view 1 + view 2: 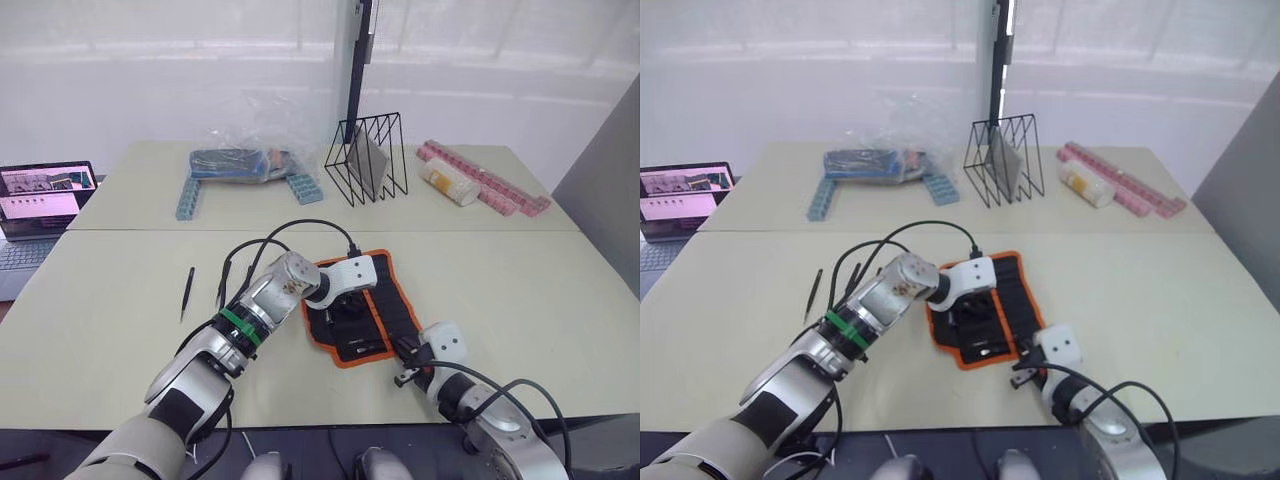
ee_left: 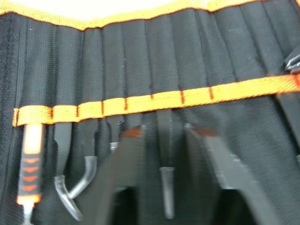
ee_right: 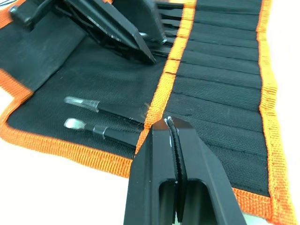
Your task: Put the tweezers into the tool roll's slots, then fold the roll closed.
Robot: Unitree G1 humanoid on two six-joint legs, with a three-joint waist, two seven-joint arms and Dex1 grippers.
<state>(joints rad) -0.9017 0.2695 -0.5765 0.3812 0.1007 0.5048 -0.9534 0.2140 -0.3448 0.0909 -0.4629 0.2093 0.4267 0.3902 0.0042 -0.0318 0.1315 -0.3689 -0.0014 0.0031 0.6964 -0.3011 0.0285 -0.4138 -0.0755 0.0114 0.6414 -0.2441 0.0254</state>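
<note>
Where head views blur, slots (image 2: 140, 101) distinct.

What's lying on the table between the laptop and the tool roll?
Loose tweezers lie on the bare tabletop between the laptop and the tool roll, as the left eye view shows.

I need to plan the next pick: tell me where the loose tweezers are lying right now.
In the left eye view, two loose tweezers lie on the near table, to the robot's left of the tool roll and beside the left arm's black cable.
</note>
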